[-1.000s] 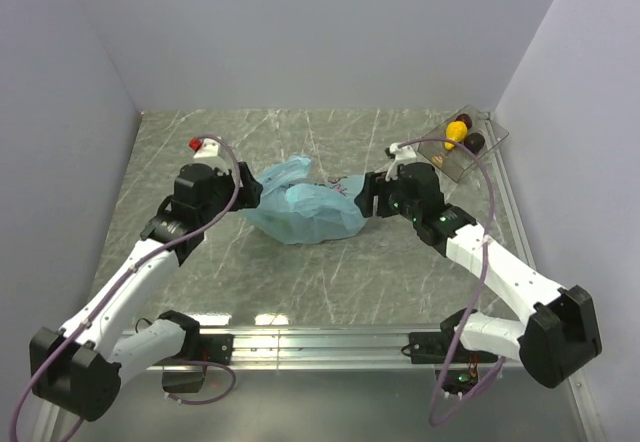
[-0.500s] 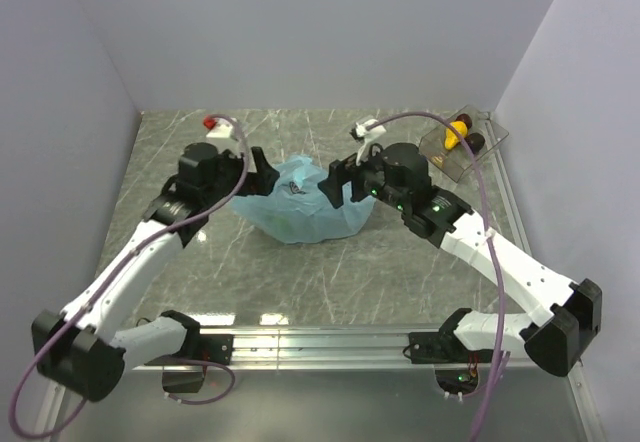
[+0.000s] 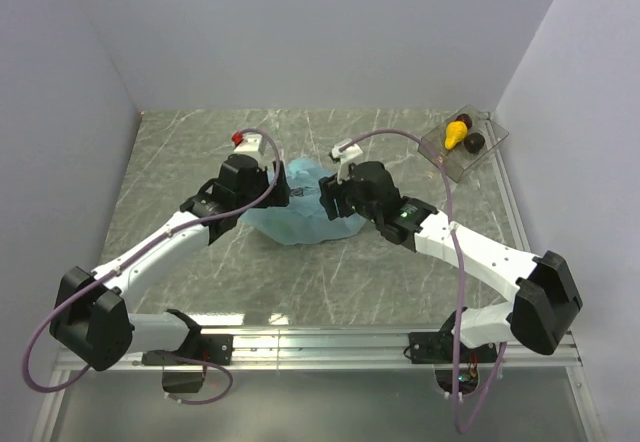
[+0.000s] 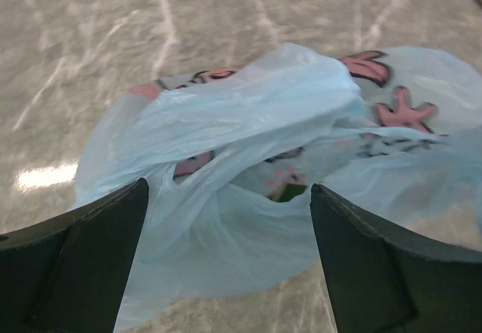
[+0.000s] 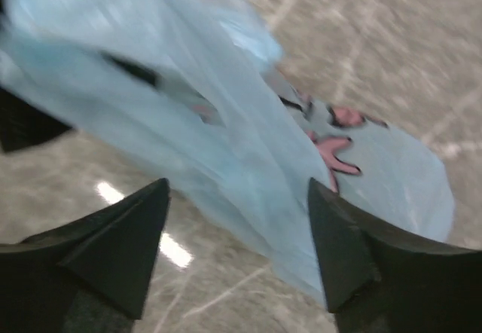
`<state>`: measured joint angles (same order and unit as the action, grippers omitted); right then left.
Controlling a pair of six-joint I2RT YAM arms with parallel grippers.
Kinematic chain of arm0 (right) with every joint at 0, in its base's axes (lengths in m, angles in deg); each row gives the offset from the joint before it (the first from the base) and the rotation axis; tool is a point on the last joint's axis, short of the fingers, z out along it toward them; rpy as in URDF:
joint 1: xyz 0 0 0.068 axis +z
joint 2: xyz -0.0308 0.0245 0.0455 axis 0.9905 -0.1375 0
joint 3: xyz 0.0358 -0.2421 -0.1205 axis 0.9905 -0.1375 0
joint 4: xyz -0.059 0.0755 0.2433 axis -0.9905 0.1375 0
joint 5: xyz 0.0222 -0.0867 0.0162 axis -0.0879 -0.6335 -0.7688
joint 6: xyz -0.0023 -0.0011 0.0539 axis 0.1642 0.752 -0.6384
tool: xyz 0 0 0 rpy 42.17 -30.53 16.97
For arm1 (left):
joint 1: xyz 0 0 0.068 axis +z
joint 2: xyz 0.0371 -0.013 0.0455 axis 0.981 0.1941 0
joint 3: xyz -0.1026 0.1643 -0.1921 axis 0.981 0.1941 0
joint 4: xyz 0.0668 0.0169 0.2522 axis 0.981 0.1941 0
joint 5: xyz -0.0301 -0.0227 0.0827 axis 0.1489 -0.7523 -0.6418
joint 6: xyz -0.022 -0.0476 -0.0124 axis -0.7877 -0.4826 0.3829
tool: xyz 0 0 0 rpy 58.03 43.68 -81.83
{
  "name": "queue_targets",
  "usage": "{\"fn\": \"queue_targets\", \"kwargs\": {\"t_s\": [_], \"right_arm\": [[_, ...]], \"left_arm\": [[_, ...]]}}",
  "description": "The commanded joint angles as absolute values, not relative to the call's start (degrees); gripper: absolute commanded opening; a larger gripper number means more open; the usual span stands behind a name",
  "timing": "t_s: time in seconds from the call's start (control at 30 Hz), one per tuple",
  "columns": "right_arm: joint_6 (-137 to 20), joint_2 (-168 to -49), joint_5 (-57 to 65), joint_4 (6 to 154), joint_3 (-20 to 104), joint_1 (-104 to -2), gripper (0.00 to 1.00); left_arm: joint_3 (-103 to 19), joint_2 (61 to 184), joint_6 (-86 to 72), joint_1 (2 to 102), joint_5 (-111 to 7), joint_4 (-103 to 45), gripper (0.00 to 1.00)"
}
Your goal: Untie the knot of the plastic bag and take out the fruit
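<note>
The light-blue plastic bag (image 3: 300, 212) with pink prints lies on the marble table between my two arms. It fills the left wrist view (image 4: 263, 152) and the right wrist view (image 5: 248, 152). A small dark green fruit (image 4: 286, 191) shows through a gap in the bag's mouth. I see no tight knot; the handles lie loose. My left gripper (image 3: 278, 190) is open at the bag's left top edge, its jaws wide apart. My right gripper (image 3: 328, 200) is open at the bag's right top edge and holds nothing.
A clear rigid tray (image 3: 478, 154) at the back right holds a yellow fruit (image 3: 456, 134) and two dark round fruits (image 3: 475, 143). Grey walls close the table on three sides. A metal rail (image 3: 320, 344) runs along the near edge.
Both arms have swung inward and now meet over the bag's top. The bag is about as wide as before, and its handles are still slack.
</note>
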<state>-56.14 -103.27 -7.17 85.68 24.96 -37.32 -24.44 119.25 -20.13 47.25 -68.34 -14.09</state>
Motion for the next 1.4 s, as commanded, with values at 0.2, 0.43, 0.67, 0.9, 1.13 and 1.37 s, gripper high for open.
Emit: {"fn": "queue_targets", "kwargs": {"t_s": [0.2,0.43,0.67,0.9,1.13,1.37], "right_arm": [[-62.6,-99.9,-18.3,81.7,16.6,-41.3,0.12],[-67.5,-92.3,-10.9,86.4,8.1,-45.7,0.0],[-70.2,-87.3,-3.6,92.7,2.1,-49.0,0.0],[-69.5,-82.8,-1.6,100.8,5.0,-47.7,0.36],[-60.5,-75.9,-4.1,107.9,24.1,-44.2,0.71],[-54.1,-89.5,8.5,108.8,42.1,-43.3,0.69]], "left_arm": [[-12.9,117.2,-35.6,47.3,-83.5,-17.9,0.7],[-6.8,114.9,-42.7,48.8,-80.7,-19.5,0.38],[1.0,107.9,-45.2,54.4,-70.2,-24.8,0.01],[8.0,94.7,-41.5,55.2,-57.5,-35.1,0.0],[9.9,83.8,-37.2,55.1,-54.0,-35.6,0.0],[11.4,80.2,-38.2,55.1,-53.0,-34.0,0.01]]}}
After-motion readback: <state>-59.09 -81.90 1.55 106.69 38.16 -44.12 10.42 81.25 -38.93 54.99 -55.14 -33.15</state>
